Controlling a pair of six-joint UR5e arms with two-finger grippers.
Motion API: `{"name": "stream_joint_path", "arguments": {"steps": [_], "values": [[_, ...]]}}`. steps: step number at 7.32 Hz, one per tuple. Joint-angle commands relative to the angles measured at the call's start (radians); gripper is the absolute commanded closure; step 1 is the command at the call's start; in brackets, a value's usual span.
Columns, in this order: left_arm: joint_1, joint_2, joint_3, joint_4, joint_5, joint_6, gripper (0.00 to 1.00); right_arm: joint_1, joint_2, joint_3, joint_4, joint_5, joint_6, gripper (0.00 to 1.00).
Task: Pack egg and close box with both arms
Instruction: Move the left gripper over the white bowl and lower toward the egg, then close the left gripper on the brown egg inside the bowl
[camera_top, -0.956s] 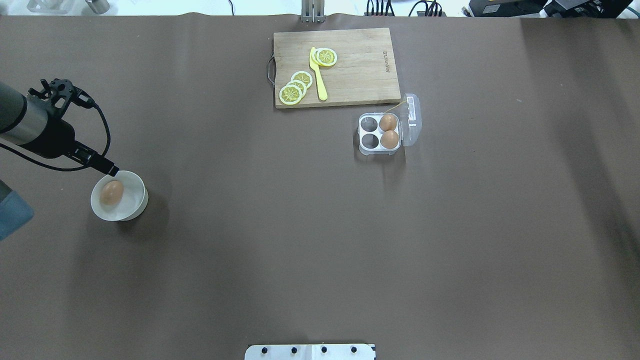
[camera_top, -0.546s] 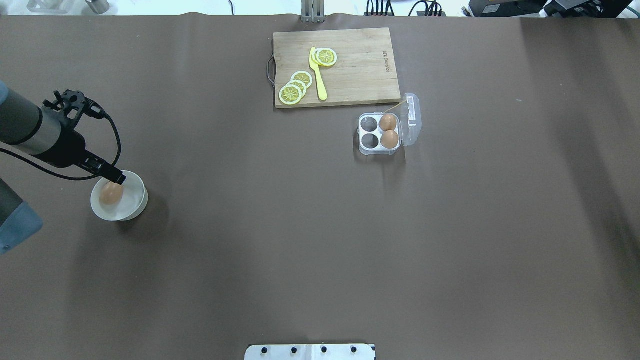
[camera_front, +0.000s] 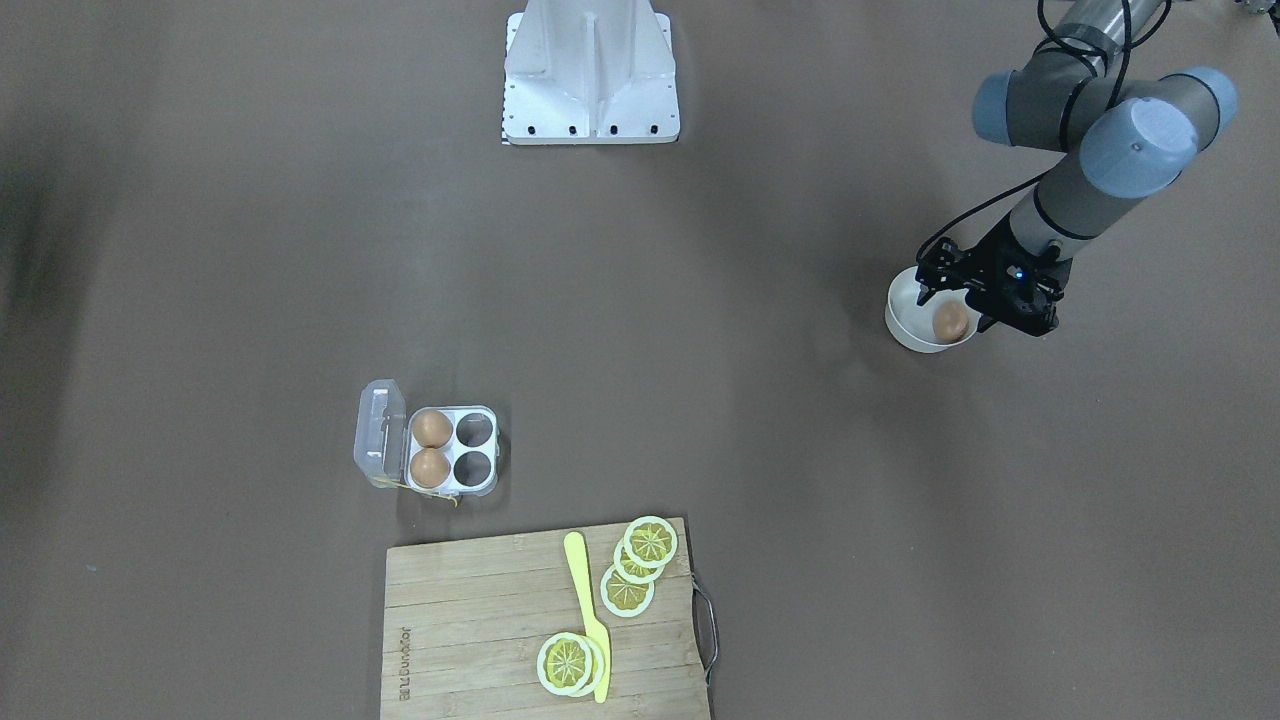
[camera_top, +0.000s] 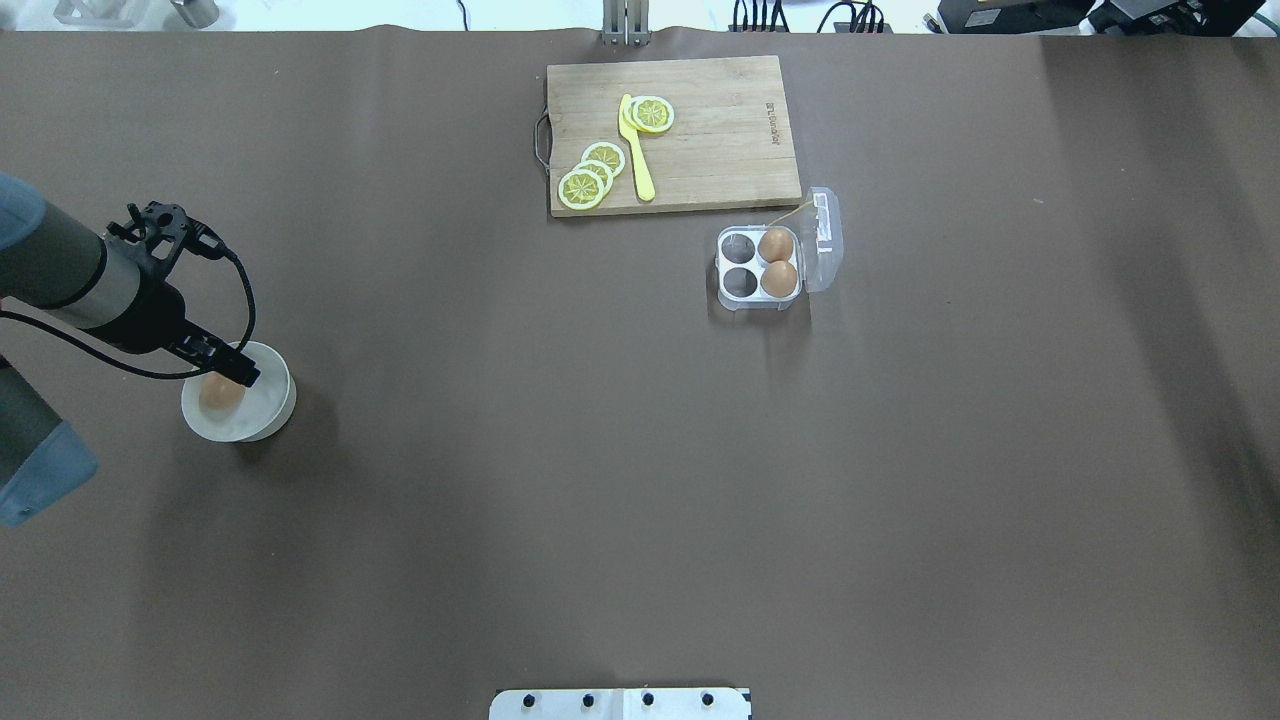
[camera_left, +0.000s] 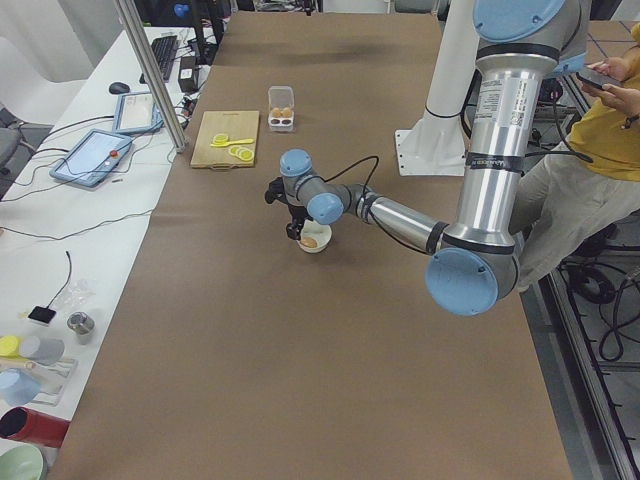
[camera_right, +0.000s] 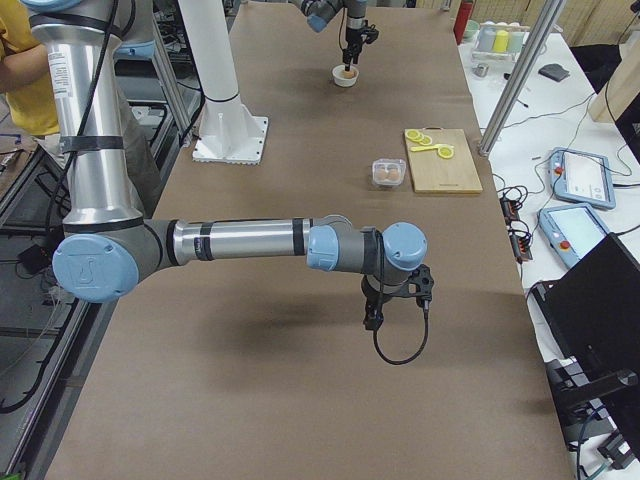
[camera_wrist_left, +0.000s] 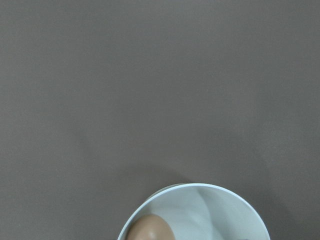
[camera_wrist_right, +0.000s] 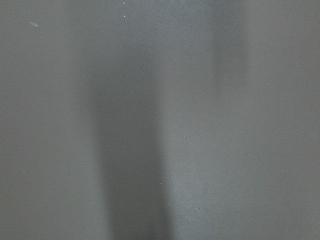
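Note:
A brown egg (camera_top: 220, 393) lies in a round white bowl (camera_top: 272, 402) at the table's left; it also shows in the front view (camera_front: 950, 322) and at the bottom of the left wrist view (camera_wrist_left: 150, 229). My left gripper (camera_top: 238, 373) hangs over the bowl's far rim, its tip beside the egg, and looks open. The box (camera_top: 722, 262) stands with its clear lid (camera_top: 822, 240) folded open to the right. Two brown eggs (camera_top: 777, 262) fill its right cups; the left cups are empty. My right gripper (camera_right: 372, 320) shows in the exterior right view, over bare table; I cannot tell its state.
A wooden cutting board (camera_top: 720, 140) with lemon slices (camera_top: 590, 175) and a yellow knife (camera_top: 636, 150) lies just behind the box. The white pedestal base (camera_top: 620, 704) is at the near edge. An operator sits beside the table in the exterior left view.
My left gripper has moved right and down, from beside the bowl's far-left rim to over the egg. The egg, the bowl and the box have not moved.

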Motion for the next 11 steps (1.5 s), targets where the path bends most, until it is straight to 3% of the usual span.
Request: {"name": "stream_joint_path", "arguments": {"steps": [1,11], "values": [[0.023,0.002,0.009,-0.002,0.017,-0.001,0.15,-0.002,0.000,0.001,0.000,0.000,0.001,0.00],[0.044,0.000,0.039,-0.004,0.040,-0.002,0.15,-0.016,0.002,-0.006,0.000,-0.003,-0.001,0.00]]}}
